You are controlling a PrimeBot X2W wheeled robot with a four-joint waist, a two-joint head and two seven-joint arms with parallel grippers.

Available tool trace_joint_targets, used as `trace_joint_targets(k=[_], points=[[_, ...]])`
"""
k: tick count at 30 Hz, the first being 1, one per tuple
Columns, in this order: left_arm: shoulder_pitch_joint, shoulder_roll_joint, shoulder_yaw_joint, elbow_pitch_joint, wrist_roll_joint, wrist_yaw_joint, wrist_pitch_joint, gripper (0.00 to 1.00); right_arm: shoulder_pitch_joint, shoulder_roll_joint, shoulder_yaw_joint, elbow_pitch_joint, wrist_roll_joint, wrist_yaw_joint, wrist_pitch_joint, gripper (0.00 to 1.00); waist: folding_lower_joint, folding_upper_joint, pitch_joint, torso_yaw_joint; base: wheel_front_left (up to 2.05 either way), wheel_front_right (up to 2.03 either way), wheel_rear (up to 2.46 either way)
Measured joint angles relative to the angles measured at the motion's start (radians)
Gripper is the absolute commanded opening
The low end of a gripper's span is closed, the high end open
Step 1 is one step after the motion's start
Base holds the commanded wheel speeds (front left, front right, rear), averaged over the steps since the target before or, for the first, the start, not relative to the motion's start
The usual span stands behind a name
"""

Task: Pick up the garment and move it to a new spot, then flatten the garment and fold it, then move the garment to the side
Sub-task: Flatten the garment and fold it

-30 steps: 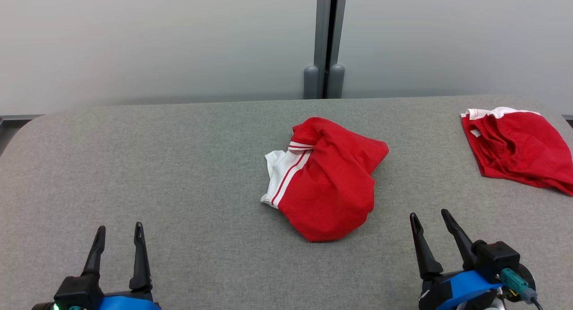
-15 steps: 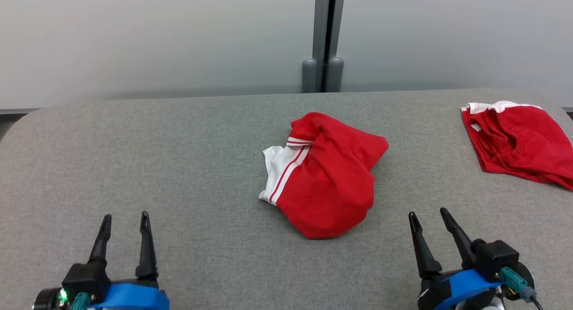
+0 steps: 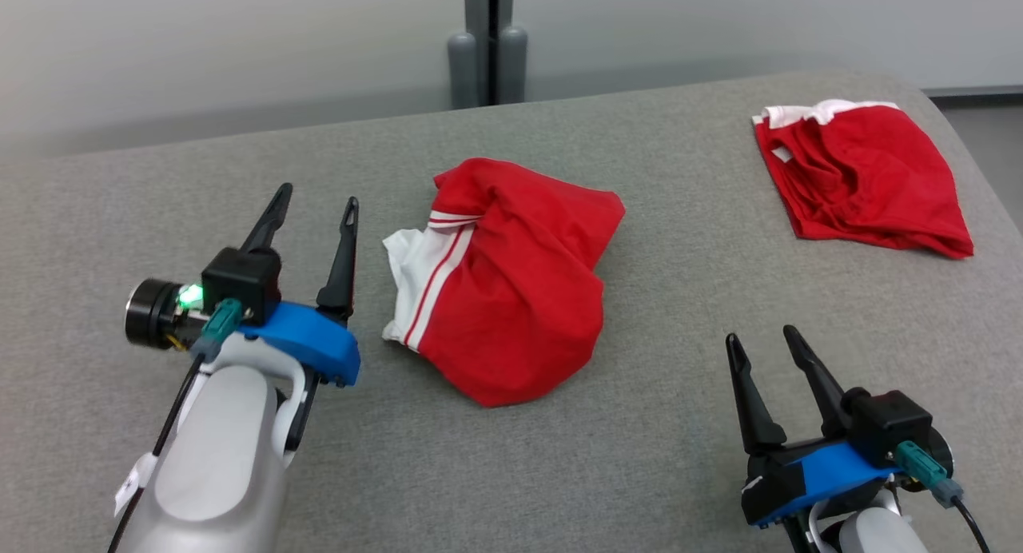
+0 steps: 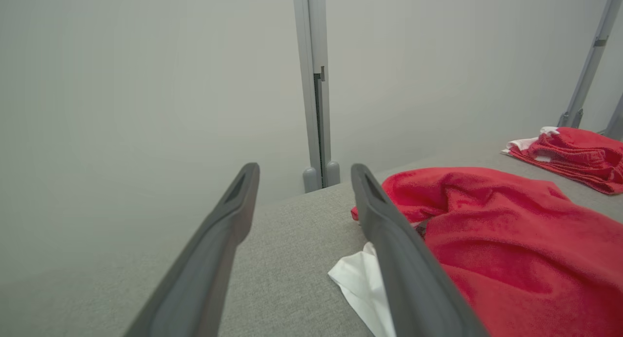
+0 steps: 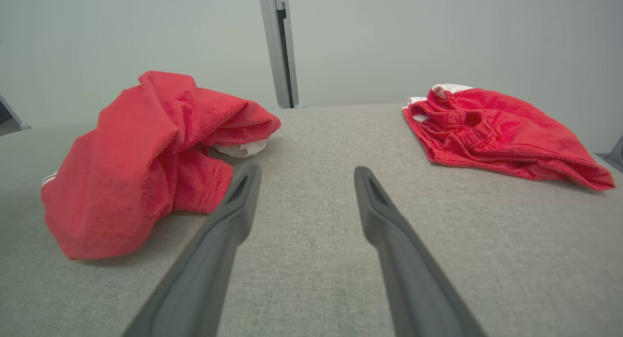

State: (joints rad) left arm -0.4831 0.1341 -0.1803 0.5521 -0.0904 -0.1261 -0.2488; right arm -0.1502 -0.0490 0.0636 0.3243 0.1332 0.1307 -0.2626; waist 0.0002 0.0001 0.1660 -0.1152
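Left claw (image 3: 317, 195) has reached beside the garment (image 3: 511, 297), spread; right claw (image 3: 759, 335) low, spread

bench (image 3: 639, 473): grey woven upholstery cloth, matt, faintly coarse | garment (image 3: 519, 297): soft red cloth, matt, slightly fuzzy, with a white cloth band | second garment (image 3: 863, 177): same red cloth, white edge | left gripper (image 3: 317, 193), right gripper (image 3: 759, 335): dark matt plastic fingers (image 3: 343, 249) | left forearm (image 3: 212, 465): pale smooth shell, slight sheen

Grey forearm (image 3: 212, 449), blue wrist brackets (image 3: 308, 341), blk gripper fingers (image 3: 344, 253), teal plugs (image 3: 220, 323), green LED (image 3: 189, 296)
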Motion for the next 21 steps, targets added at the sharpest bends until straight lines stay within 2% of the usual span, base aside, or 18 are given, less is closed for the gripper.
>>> trace_joint_targets(k=[8,21], points=[[-0.157,0.04,-0.165,0.184,-0.085,-0.004,0.104,1.0,-0.025,-0.001,-0.005,-0.01,0.023,0.0,0.0,1.0,0.0001,0.0,0.062,-0.077,0.0,0.0,0.0],[-0.218,0.035,-0.351,0.384,-0.237,-0.004,0.268,1.0,-0.052,0.0,-0.013,-0.012,0.028,0.0,0.0,1.0,-0.0001,0.0,0.093,-0.11,0.0,0.0,0.0]])
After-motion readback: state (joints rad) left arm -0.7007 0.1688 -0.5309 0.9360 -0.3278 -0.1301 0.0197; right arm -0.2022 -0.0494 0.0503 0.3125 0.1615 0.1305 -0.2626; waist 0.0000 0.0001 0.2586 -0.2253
